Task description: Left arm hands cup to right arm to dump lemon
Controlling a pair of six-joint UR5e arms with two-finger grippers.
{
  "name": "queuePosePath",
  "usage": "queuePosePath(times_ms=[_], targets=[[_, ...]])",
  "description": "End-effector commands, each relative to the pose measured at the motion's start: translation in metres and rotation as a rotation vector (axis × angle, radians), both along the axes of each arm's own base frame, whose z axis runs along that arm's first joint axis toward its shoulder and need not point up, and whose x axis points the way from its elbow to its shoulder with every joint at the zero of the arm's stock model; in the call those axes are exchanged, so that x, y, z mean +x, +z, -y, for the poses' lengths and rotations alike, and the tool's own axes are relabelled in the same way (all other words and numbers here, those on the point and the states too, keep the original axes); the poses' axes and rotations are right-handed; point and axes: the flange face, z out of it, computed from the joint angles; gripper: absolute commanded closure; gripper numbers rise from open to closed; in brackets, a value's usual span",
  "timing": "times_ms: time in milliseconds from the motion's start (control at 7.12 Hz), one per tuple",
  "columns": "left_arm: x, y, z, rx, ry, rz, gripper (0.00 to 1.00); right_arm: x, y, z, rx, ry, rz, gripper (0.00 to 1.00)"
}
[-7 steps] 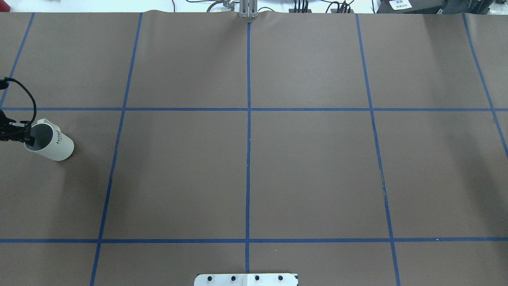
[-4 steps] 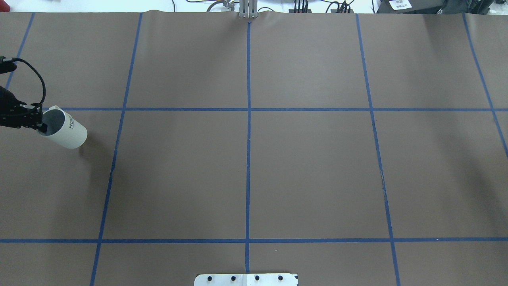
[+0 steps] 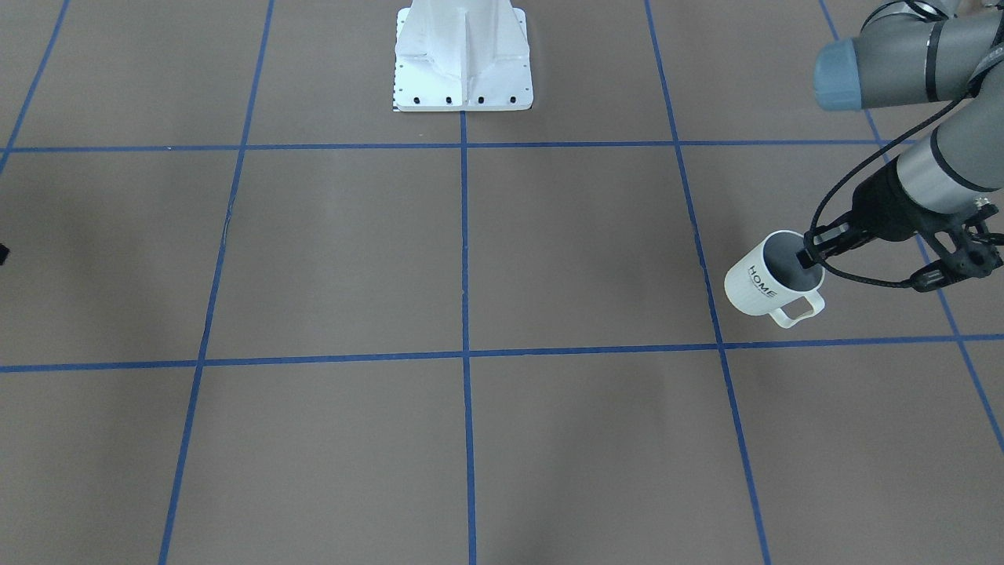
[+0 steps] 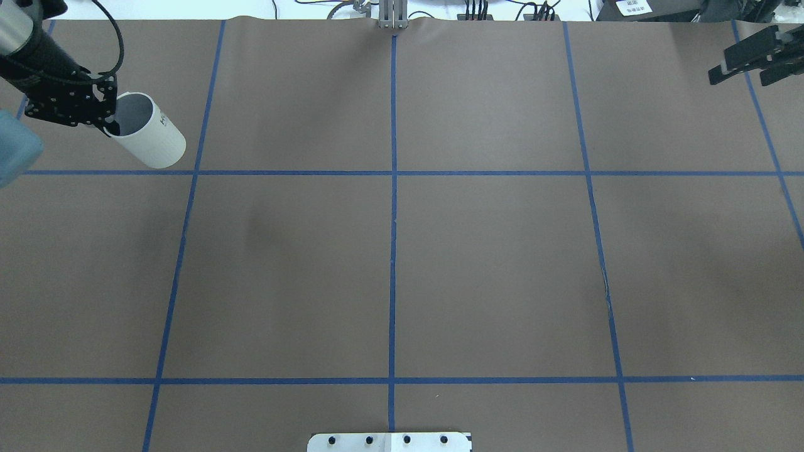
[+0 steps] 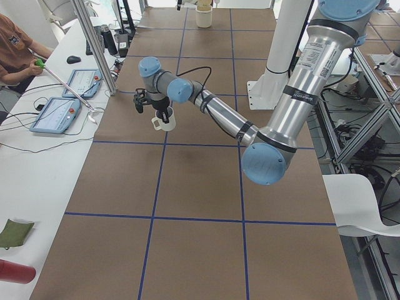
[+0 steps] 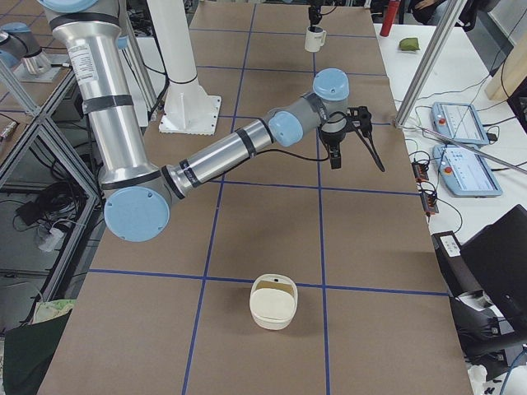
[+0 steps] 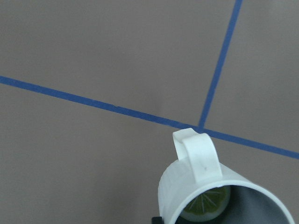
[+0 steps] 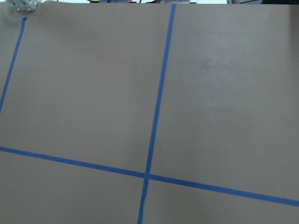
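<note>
Pinching the rim of the cup (image 3: 765, 282) is my left end effector (image 3: 808, 257), closed on it with 1 finger inside the grey mouth and 1 outside. The mug hangs tilted, clear of the tabletop (image 4: 490, 263). A rim grip leaves the body and the squarish handle (image 7: 198, 156) free, which I judge is what my other arm needs for the hand-over. The tilt is mild enough that the lemon (image 7: 205, 205) sits deep in the bottom and not at the lip.

Reading the overhead view as a clock face, the cup is at about 10 o'clock. My right end effector (image 4: 736, 79) hovers well apart at about 2 o'clock, its fingers seemingly spread with nothing between them.

Brown paper covers the surface, divided into large squares by blue tape (image 4: 393, 251). My white pedestal (image 3: 463, 71) stands at 6 o'clock. A cream tub (image 6: 273, 303) with a strap handle rests at the far right end, perhaps the place to dump. Along the 12 o'clock side runs a white bench with 2 tablets (image 5: 56, 114), cables and aluminium posts, and a person (image 5: 15, 47) sits there.
</note>
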Motion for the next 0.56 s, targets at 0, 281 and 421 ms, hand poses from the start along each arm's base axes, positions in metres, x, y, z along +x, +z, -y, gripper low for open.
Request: queuePosePath(times_ms=[0,281,421], targets=[[0.013,-0.058,0.019,-0.069,-0.09,-0.027,1.0,-0.106,-0.026,0.006,0.212,-0.051,0.067,0.06],[0.069,-0.103,0.033,-0.161,-0.118,-0.039,1.0,-0.215,-0.073,-0.032,0.414,0.063,0.137,0.02],[0.101,-0.133,0.034,-0.21,-0.132,-0.046,1.0,-0.256,-0.103,-0.058,0.466,0.114,0.156,0.05]])
